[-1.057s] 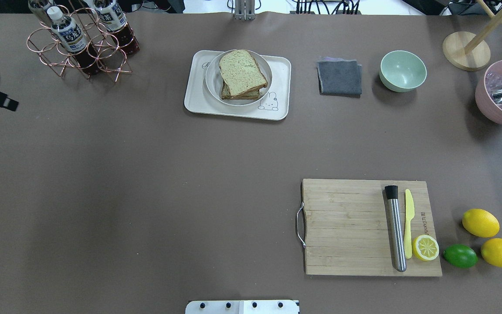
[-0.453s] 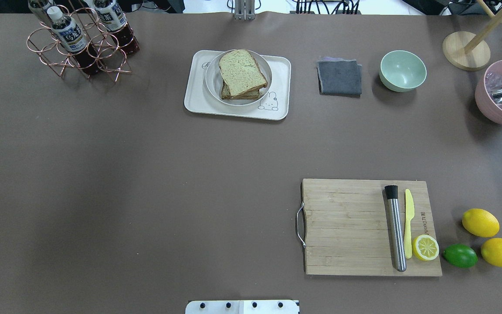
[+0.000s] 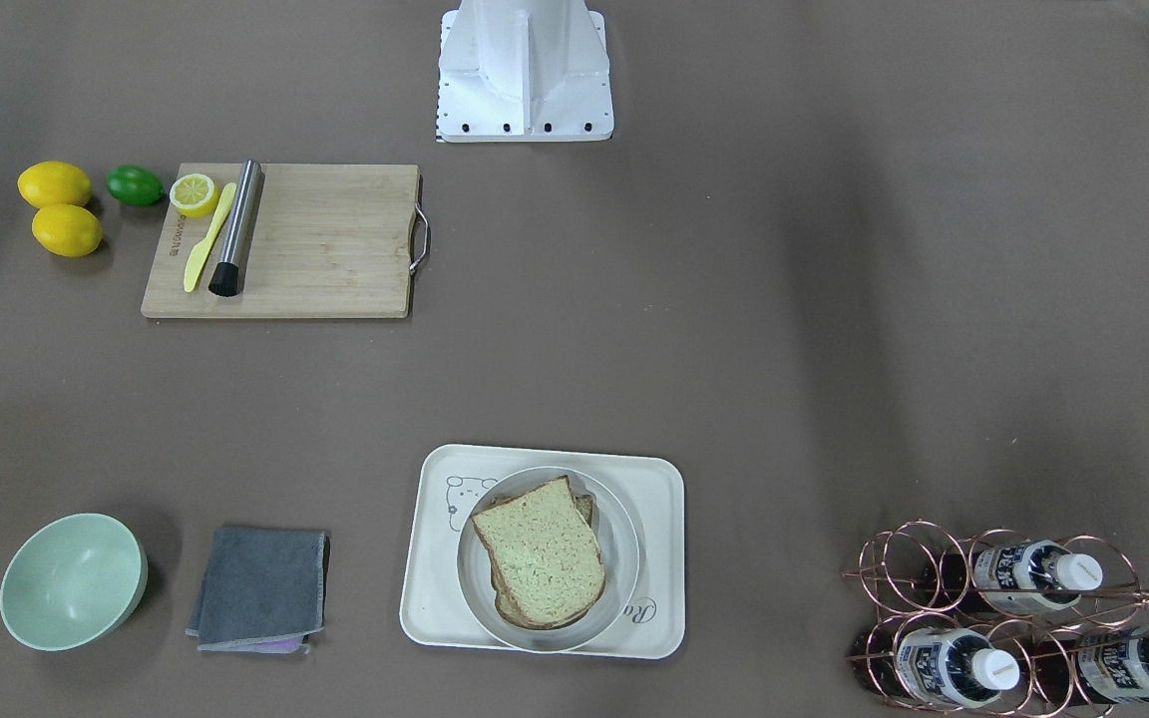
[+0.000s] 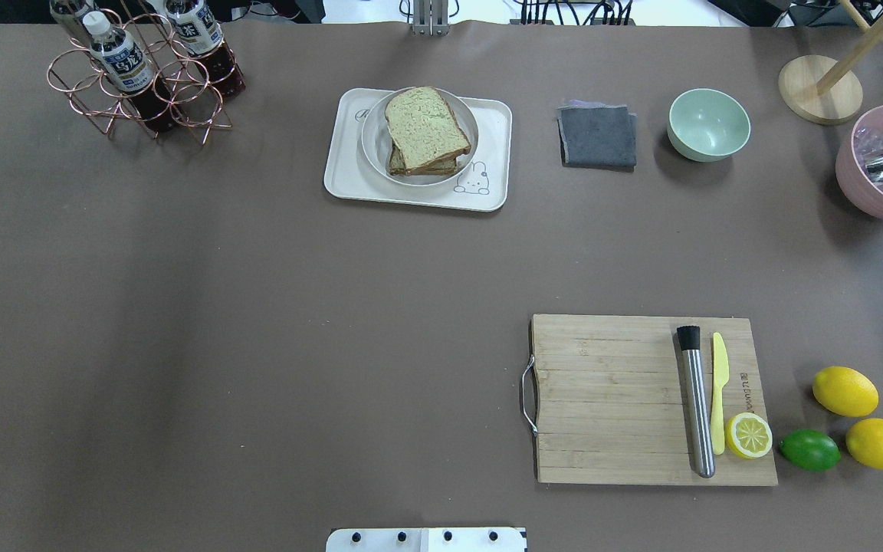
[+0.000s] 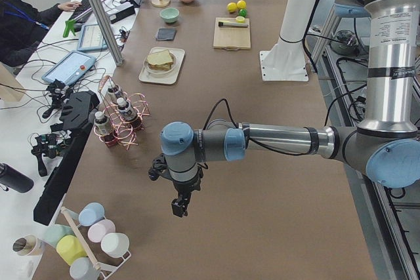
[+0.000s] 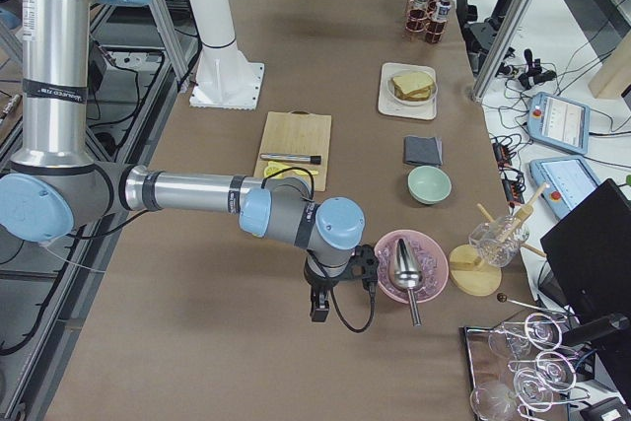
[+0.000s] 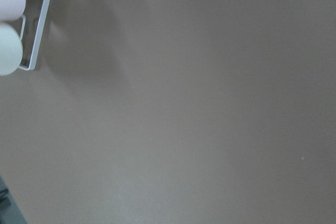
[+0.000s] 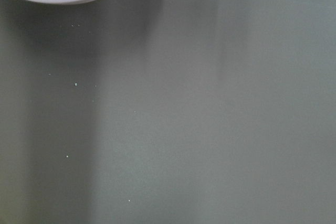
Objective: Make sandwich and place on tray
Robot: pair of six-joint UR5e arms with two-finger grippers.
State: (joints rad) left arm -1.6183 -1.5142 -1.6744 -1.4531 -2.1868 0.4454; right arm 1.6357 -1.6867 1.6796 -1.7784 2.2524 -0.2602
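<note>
Sandwich [image 4: 425, 126] on tray [image 4: 349, 175] lies far from left claw [image 5: 178, 208] and right claw [image 6: 317, 309], whose openness I cannot tell

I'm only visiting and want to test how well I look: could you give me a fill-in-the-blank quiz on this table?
The sandwich lies on a round ___ on the tray.
The grey cloth lies between the tray and the green ___.
On the cutting board, a half lemon sits by the yellow ___.
Beside the two whole lemons lies one green ___.
Missing: plate, bowl, knife, lime.
</note>
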